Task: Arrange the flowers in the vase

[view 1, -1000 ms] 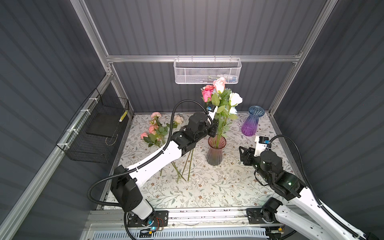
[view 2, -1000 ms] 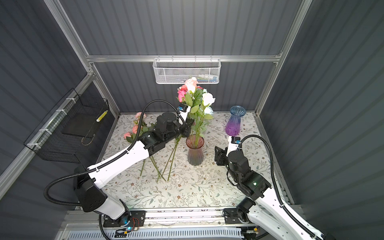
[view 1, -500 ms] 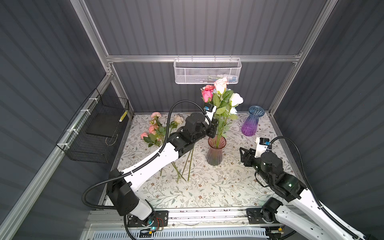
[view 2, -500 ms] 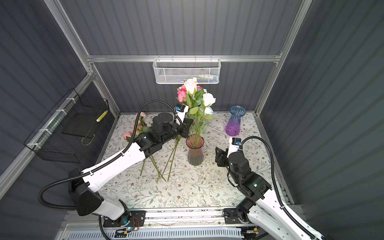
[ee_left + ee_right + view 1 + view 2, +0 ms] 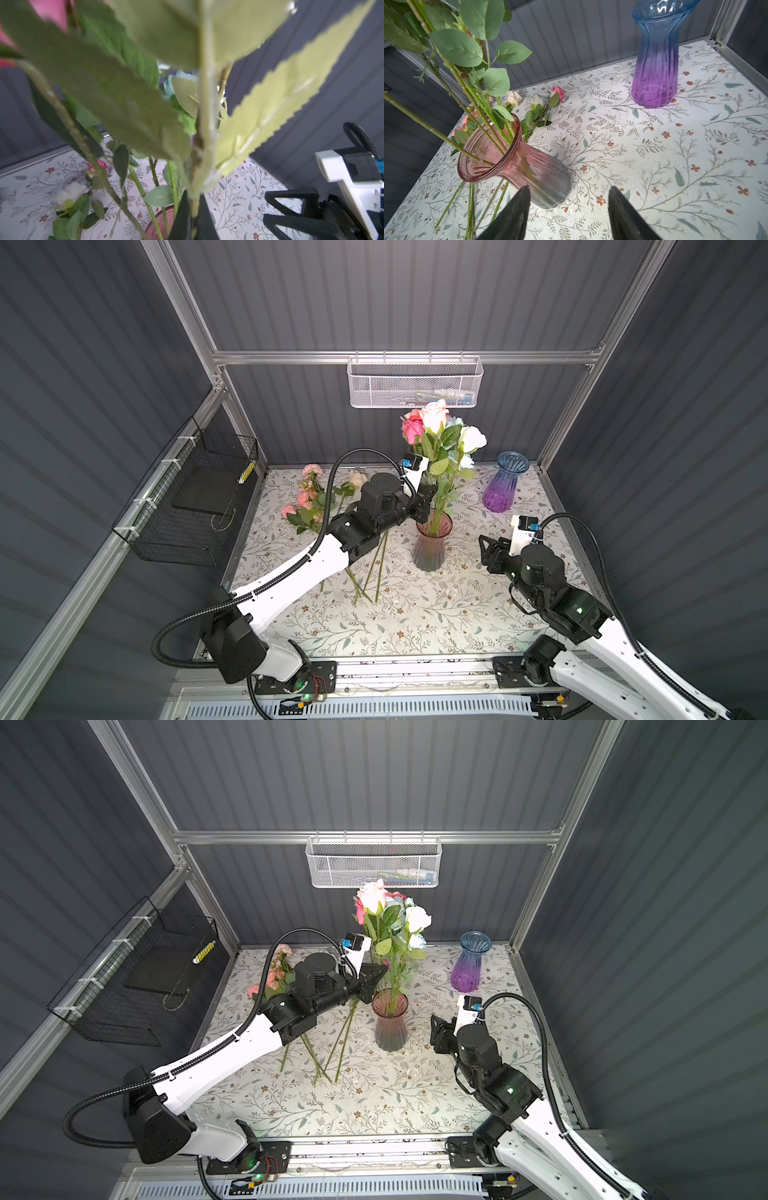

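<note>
A pink glass vase (image 5: 431, 545) (image 5: 390, 1025) (image 5: 517, 164) stands mid-table and holds several flowers (image 5: 438, 435) (image 5: 386, 915) with pink, white and pale blue blooms. My left gripper (image 5: 430, 501) (image 5: 377, 979) (image 5: 194, 207) hangs just above the vase's rim, shut on the pale green stem (image 5: 205, 124) of one flower that stands upright over the mouth. More flowers (image 5: 309, 506) (image 5: 274, 975) (image 5: 537, 99) lie on the table at the left. To the right of the vase my right gripper (image 5: 484, 549) (image 5: 435, 1033) (image 5: 568, 199) stays low and open, with nothing between its fingers.
A blue-to-purple glass vase (image 5: 503, 485) (image 5: 469, 965) (image 5: 656, 62) stands at the back right. A white mesh basket (image 5: 413, 383) hangs on the back wall right above the blooms. A black wire basket (image 5: 195, 506) hangs on the left wall.
The left arm's lower part has swung slightly, while its gripper stays on the stem above the vase and has closed a little tighter. The right arm has not moved.
</note>
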`<action>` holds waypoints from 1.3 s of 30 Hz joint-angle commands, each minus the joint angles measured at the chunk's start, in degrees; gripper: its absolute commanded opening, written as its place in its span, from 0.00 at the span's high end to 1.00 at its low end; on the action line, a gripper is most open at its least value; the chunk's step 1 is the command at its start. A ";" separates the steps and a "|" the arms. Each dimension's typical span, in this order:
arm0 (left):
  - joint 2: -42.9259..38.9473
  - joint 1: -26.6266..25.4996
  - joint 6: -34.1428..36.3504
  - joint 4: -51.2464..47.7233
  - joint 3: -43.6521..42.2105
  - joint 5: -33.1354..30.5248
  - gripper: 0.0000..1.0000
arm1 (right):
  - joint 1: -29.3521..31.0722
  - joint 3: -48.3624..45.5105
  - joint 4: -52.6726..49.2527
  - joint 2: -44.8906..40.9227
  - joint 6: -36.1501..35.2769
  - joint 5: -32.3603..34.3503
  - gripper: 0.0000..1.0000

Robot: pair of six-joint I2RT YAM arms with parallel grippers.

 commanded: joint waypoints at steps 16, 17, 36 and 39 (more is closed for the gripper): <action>1.68 -0.55 -2.07 3.37 -7.54 1.67 0.97 | -0.24 -0.84 0.84 -0.22 0.48 0.09 0.37; 1.59 -0.53 -2.04 3.54 -7.85 1.52 0.95 | -0.21 -0.78 0.83 -0.17 0.50 0.13 0.37; -12.20 -0.56 4.29 -2.98 -8.59 -4.24 0.36 | -0.26 5.23 -2.17 3.54 1.37 -2.74 0.36; -17.67 -0.55 4.23 -5.36 -11.50 -11.47 0.27 | -0.26 9.24 -4.33 7.23 3.74 -5.01 0.35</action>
